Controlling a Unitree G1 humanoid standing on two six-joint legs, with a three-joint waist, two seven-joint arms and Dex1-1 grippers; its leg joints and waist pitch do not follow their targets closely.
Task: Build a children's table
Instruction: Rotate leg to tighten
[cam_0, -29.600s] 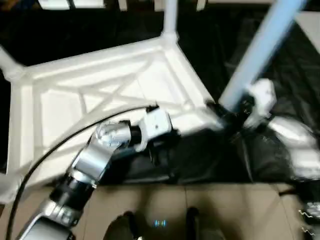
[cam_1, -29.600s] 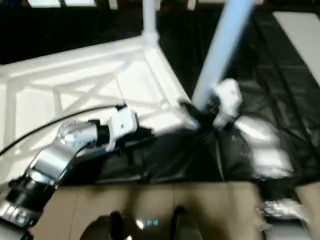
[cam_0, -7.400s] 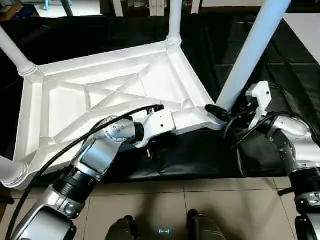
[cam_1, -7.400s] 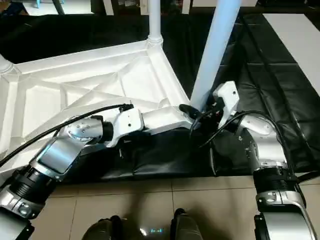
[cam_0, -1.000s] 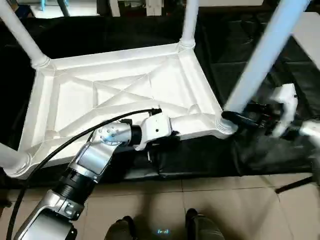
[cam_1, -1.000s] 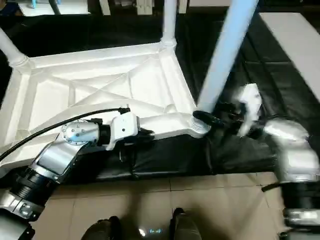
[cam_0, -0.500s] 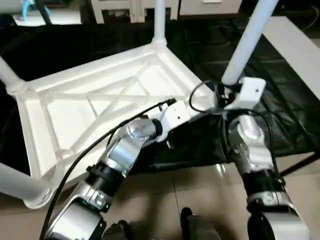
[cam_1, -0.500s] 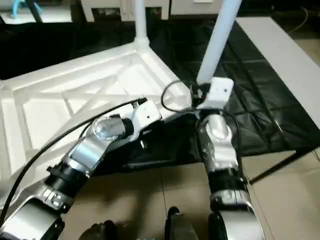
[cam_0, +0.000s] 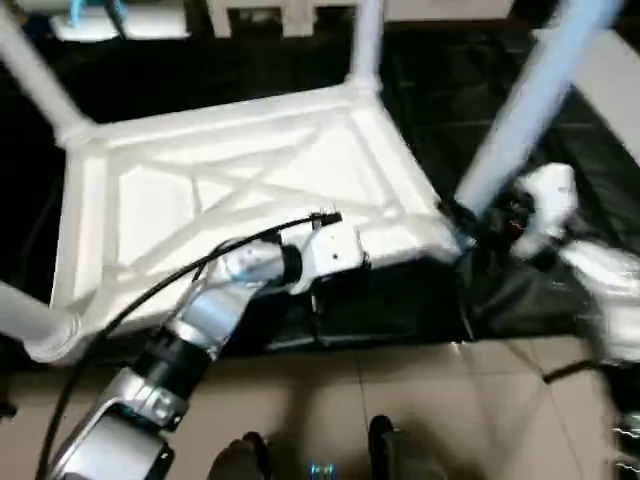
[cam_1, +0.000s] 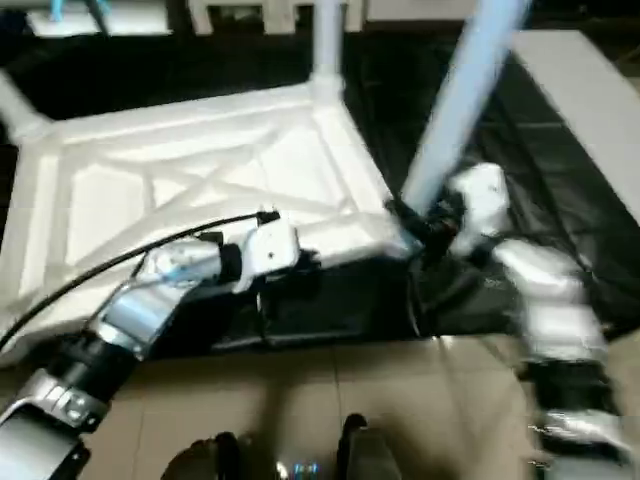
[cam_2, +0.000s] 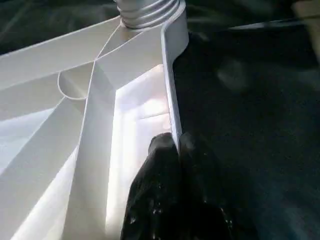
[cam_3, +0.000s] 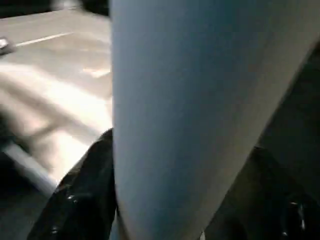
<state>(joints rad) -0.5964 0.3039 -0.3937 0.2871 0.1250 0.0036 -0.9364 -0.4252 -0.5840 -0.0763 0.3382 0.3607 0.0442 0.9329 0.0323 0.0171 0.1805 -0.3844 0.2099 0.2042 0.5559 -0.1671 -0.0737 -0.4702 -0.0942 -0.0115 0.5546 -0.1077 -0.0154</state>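
The left gripper pinches the tabletop rim. At its near corner, the right gripper straddles a leg — whether it clamps, I cannot tell

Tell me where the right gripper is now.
In the left eye view the right gripper is on the right, its fingers astride the base of the near-right leg, at the tabletop's near-right corner.

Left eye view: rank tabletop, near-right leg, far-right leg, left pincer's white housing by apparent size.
1. Tabletop, by far the largest.
2. Near-right leg; closer to the camera, so it looks bigger.
3. Far-right leg and the left pincer's white housing: look alike, not ranked.
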